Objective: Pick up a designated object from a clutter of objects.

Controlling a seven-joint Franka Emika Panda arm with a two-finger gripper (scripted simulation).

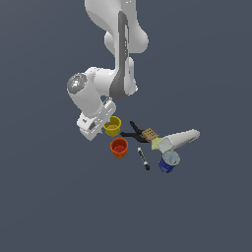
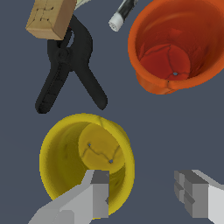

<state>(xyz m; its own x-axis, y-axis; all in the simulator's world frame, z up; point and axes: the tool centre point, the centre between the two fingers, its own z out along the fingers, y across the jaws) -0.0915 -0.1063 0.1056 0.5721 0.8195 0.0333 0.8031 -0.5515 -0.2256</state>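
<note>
Gripper (image 2: 144, 197): spread apart, grasping nothing. In the wrist view one finger (image 2: 94, 192) lies over the yellow cup's rim, on the inside of the wall; the other finger (image 2: 194, 197) is over bare floor beyond the cup. The wall nearest the gripper sits between them, so the approach looks made but the squeeze is not.

Yellow cup (image 1: 112, 126): upright, mouth up, on the floor, just beside the gripper in the exterior view. Not lifted. Judged stage: positioned for a rim pinch; closing and raising are left.

Orange-red cup (image 1: 118, 147): upright, near the yellow cup but apart from it. Close enough to be knocked if the arm drifts.

Black clamp (image 1: 134, 132): lying flat, handles toward the yellow cup, just beside it without clear contact.

Brown square (image 1: 149, 134): at the clamp's jaw end; whether resting on it or pinched cannot be told.

Black marker (image 1: 143, 159): lying flat, pale tip, beyond the orange-red cup.

White-cream container (image 1: 178, 140): on its side, at the exterior view's right.

Blue can (image 1: 169, 161): upright, pale top, just below the container, well apart from the gripper.
</note>
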